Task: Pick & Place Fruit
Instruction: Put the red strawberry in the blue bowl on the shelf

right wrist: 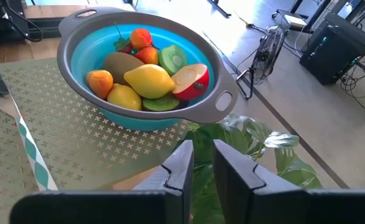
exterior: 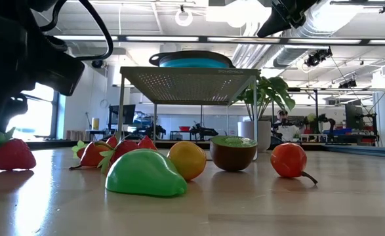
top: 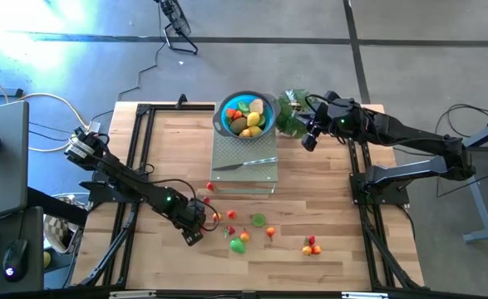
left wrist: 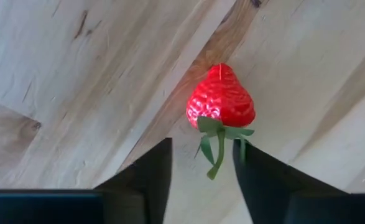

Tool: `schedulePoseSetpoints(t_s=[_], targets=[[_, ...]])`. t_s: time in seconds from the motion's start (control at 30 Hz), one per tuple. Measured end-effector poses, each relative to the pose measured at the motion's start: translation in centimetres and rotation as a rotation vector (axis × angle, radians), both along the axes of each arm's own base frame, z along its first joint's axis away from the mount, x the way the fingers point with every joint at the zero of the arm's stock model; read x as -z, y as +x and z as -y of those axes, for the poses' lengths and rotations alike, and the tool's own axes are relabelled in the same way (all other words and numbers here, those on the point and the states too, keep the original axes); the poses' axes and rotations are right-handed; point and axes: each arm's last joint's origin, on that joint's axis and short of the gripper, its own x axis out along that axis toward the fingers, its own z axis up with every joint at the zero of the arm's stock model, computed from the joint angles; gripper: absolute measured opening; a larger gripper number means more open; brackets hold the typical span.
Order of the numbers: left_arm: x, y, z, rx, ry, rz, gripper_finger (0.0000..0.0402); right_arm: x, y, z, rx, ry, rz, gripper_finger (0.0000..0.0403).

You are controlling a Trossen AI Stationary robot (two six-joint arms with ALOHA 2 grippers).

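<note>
left gripper (left wrist: 201, 165) part open, fingers flanking strawberry (left wrist: 221, 99) stem

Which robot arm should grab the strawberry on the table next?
Probably the left. The left gripper sits at the strawberry, its stem between the fingers. The right gripper hangs far off by the blue bowl.

Pale wooden table (top: 310, 199) (matt grain), glossy plastic strawberry (left wrist: 221, 99), perforated metal rack (top: 244, 162)
</note>
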Motion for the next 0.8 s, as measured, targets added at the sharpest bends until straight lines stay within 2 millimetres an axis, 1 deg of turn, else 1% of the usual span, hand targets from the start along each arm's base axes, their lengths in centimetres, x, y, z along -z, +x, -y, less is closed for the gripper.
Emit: schedulePoseSetpoints(t_s=[0.17, 0.37, 0.67, 0.8], targets=[[-0.04, 0.09, 0.05, 0.0, -0.005, 0.01, 0.0108, 0.01, 0.0, 0.0, 0.0, 0.0, 0.0, 0.0052], [-0.04, 0.1, 0.06, 0.0, -0.006, 0.011, 0.0063, 0.0, 0.0, 0.0, 0.0, 0.0, 0.0, 0.0052], [-0.05, 0.11, 0.06, 0.001, -0.007, 0.012, 0.0009, 0.0, 0.0, 0.0, -0.001, -0.002, -0.002, 0.0052], [-0.04, 0.1, 0.06, 0.001, -0.007, 0.012, 0.0006, 0.0, 0.0, 0.0, -0.003, -0.005, -0.004, 0.0052]])
